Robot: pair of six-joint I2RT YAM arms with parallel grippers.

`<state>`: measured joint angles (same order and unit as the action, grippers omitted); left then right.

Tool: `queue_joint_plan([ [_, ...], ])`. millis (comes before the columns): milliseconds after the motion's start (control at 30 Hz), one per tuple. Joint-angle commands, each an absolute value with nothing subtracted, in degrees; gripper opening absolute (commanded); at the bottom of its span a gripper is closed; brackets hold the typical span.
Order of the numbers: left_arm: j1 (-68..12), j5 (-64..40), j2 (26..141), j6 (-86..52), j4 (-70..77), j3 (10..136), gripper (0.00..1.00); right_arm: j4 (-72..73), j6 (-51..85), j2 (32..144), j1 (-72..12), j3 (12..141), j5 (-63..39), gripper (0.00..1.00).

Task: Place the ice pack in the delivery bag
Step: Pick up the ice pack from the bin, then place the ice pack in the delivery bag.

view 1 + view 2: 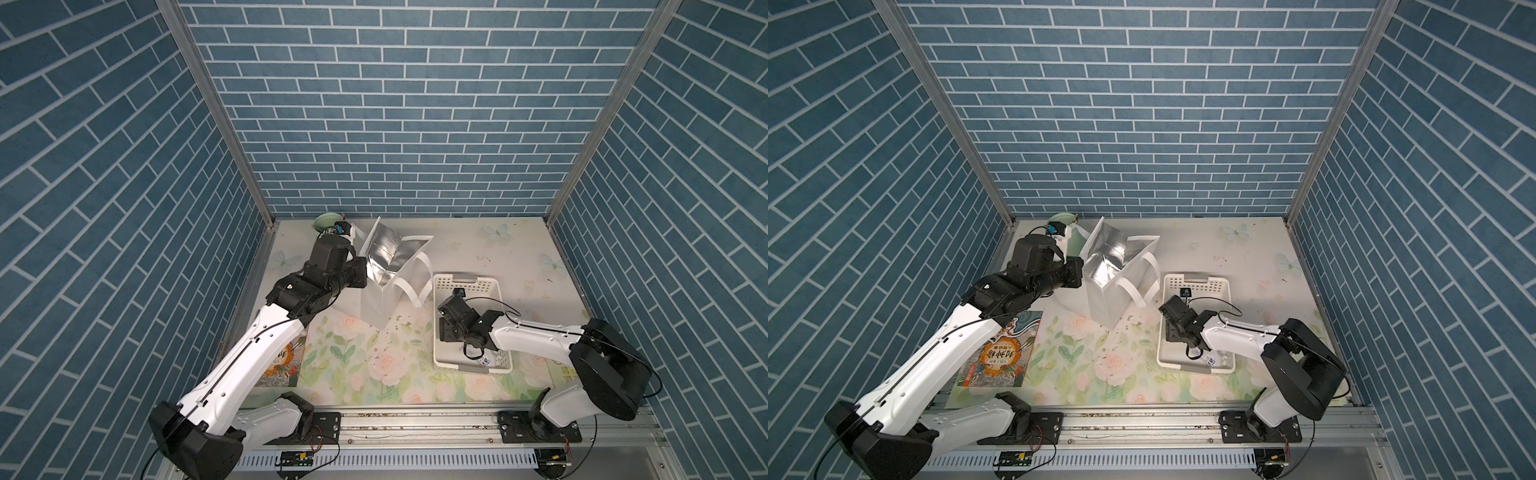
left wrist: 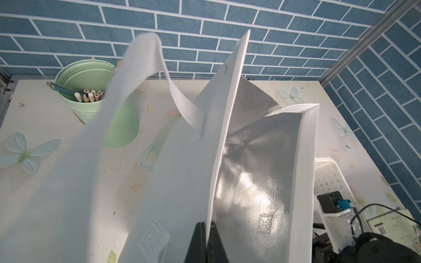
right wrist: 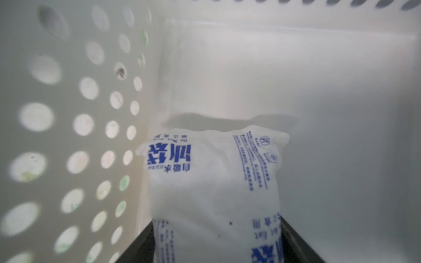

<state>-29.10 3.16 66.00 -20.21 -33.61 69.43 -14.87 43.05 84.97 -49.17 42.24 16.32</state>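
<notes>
- Left of the table's (image 1: 478, 249) middle, toward the back, the left gripper (image 2: 206, 224) is pinched shut on the delivery bag's (image 1: 376, 299) white wall, arm stretched forward.
- Right gripper (image 3: 216, 222) dips into the white perforated basket (image 1: 465, 284); its fingers (image 3: 141, 248) flank the ice pack (image 3: 211, 182) lying on the floor there, grip uncertain.
- Floral tabletop, blue brick-pattern walls (image 1: 395, 124).
- Bag lining (image 2: 262, 182): shiny crinkled silver foil.

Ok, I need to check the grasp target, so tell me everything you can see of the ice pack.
The ice pack is a soft, plump white pouch printed with blue Chinese characters and fine text. It lies on the floor of the basket, close beside a perforated wall. The right tool straddles one end, a dark finger at each side; whether they press it I cannot tell. That end runs out of the picture.
</notes>
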Motion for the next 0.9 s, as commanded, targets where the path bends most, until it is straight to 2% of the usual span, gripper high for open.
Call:
queue_joint_plan([
  [0, -28.9, 3.2, 65.6, -20.5, -33.8, 68.7, 0.0, -14.6, 41.5, 79.6, -49.0, 41.7, 19.4, 0.3],
  [133, -28.9, 3.1, 65.6, -20.5, -33.8, 68.6, 0.0, -15.9, 40.1, 72.7, -48.9, 41.6, 20.8, 0.23],
  [300, -28.9, 3.2, 65.6, -20.5, -33.8, 68.9, 0.0, -16.1, 35.0, 62.0, -49.0, 43.4, 17.9, 0.0],
  [467, -28.9, 3.2, 66.0, -20.4, -33.7, 69.4, 0.0, -15.0, 30.4, 55.6, -49.2, 49.5, 13.5, 0.0],
  [633, -28.9, 3.2, 66.9, -20.3, -33.9, 70.9, 0.0, -14.1, 25.3, 62.0, -51.0, 60.8, 9.7, 0.0],
  [867, -28.9, 2.4, 68.0, -19.9, -34.8, 75.4, 0.0, -15.6, 18.2, 78.6, -53.1, 80.0, 7.0, 0.0],
])
